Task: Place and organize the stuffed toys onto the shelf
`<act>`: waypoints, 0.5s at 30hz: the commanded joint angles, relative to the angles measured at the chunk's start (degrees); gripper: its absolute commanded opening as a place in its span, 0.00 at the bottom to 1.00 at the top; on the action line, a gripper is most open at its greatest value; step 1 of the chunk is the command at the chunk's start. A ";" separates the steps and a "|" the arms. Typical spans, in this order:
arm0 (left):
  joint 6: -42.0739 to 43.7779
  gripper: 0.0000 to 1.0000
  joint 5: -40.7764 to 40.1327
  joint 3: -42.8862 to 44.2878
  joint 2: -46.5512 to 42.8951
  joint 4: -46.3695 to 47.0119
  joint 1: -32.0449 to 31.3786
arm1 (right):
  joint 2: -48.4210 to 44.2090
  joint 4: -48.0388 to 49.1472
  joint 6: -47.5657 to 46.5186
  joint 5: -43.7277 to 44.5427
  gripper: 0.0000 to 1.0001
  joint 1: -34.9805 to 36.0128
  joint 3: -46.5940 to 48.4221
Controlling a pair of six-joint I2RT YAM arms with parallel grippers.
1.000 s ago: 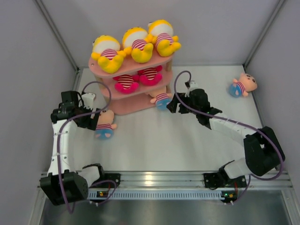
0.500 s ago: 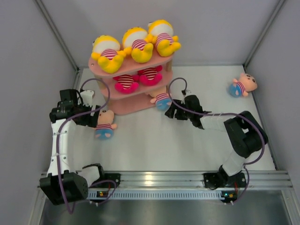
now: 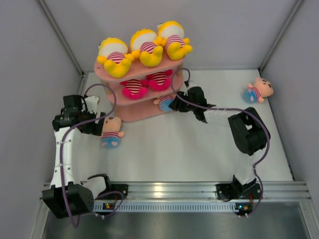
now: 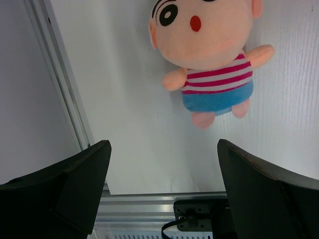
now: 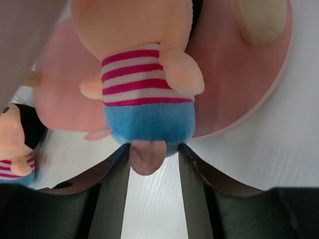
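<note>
The pink shelf (image 3: 149,72) stands at the back left. Three yellow dolls (image 3: 142,46) lie on its top board. My right gripper (image 3: 175,105) reaches to the bottom board (image 5: 239,84). Its tips (image 5: 153,147) push against the blue bottom of a peach-headed doll (image 5: 144,89) that lies on that board (image 3: 166,102). One foot hangs between the fingers. My left gripper (image 3: 95,126) is open and empty (image 4: 163,144), just left of a second peach-headed doll (image 3: 110,132) lying face up on the table (image 4: 212,55). A third peach-headed doll (image 3: 258,91) lies at the far right.
Two striped dolls with red-pink bottoms (image 3: 145,82) lie on the shelf's middle board. A wooden post (image 5: 256,22) stands right of the doll on the bottom board. Grey walls close in the sides and back. A metal rail (image 3: 164,191) runs along the near edge.
My right arm has stretched left toward the shelf, and the doll at its tips has moved further onto the bottom board. The left arm and the other dolls have not moved.
</note>
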 commanded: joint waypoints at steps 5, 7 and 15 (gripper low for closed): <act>0.65 0.94 -0.74 -0.04 -0.45 0.58 -0.08 | 0.10 -0.14 -0.33 -0.73 0.51 -1.51 1.51; 0.65 0.94 -0.57 -0.13 -0.45 0.58 0.01 | -2.62 0.12 -0.24 -0.82 0.58 -1.94 -1.20; 0.48 0.94 0.31 -0.22 -0.36 0.49 0.01 | -26.31 -4.52 -3.22 -0.03 0.74 -8.61 -13.16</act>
